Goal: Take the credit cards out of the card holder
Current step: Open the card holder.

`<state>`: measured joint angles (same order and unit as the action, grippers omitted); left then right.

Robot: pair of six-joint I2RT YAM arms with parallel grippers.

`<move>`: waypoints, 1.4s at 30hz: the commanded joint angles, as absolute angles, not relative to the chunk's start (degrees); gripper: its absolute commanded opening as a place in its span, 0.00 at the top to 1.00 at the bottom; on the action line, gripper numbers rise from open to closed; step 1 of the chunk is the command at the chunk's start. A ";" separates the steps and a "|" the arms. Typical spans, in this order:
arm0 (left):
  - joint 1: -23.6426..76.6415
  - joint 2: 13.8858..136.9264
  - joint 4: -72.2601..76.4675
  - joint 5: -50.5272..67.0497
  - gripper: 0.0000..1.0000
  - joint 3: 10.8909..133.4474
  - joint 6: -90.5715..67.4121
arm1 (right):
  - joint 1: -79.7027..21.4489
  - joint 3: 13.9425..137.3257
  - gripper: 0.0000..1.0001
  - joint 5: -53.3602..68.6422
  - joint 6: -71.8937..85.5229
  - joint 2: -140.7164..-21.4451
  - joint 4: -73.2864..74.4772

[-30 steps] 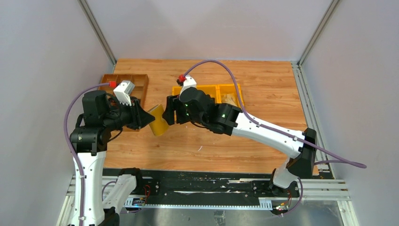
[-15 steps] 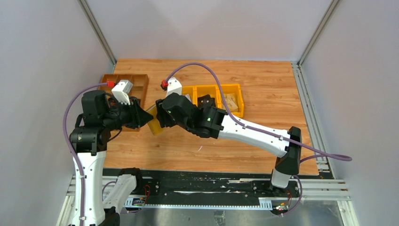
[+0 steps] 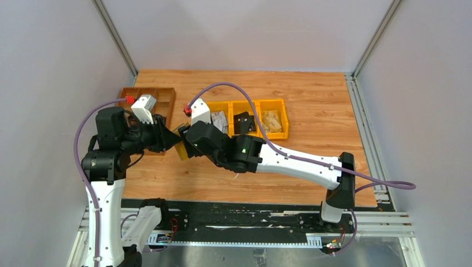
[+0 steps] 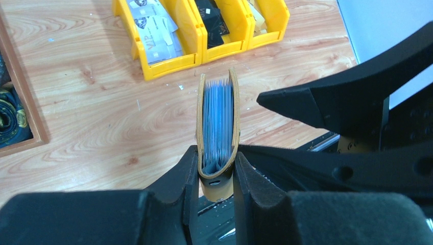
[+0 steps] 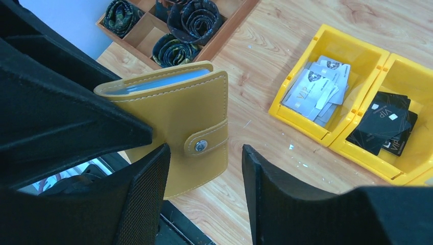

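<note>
My left gripper (image 4: 217, 159) is shut on the folded spine of the mustard-yellow card holder (image 4: 200, 115), which it holds off the table, open edge away. Bluish-grey leaves (image 4: 219, 117) fill the inside; I cannot tell whether cards sit among them. In the right wrist view the card holder (image 5: 178, 122) shows its snapped tab (image 5: 204, 144). My right gripper (image 5: 204, 153) is open beside it, the left finger (image 5: 145, 199) in front of the holder's lower corner. Silvery credit cards (image 5: 316, 89) and black ones (image 5: 385, 122) lie in yellow bins. From above, both grippers meet at the holder (image 3: 182, 150).
A row of three yellow bins (image 3: 257, 103) stands mid-table behind the right arm; the rightmost holds tan items (image 3: 273, 120). A brown wooden tray (image 3: 165, 94) with rolled dark ties (image 5: 176, 48) sits at the back left. The black rail (image 3: 222, 214) runs along the near edge.
The right arm has swung left and closed in on the card holder, uncovering the yellow bins. The left arm has kept still with the holder in its grip.
</note>
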<state>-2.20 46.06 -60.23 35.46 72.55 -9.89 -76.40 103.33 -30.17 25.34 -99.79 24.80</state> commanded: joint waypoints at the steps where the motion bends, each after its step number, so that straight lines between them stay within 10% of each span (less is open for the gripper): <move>1: -2.22 45.05 -58.54 39.31 1.00 75.29 -11.99 | -77.70 102.62 0.42 -31.29 23.68 -100.46 23.64; 37: -2.20 44.24 -58.92 45.78 1.00 76.80 -16.84 | -77.26 99.15 0.60 -35.87 12.84 -101.60 9.93; 42: -2.17 44.43 -59.79 46.01 1.00 76.77 -15.91 | -77.76 99.25 0.85 -35.84 9.88 -101.87 7.61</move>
<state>-2.94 45.84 -58.19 35.59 74.32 -13.56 -77.41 99.79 -35.05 13.41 -99.88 14.17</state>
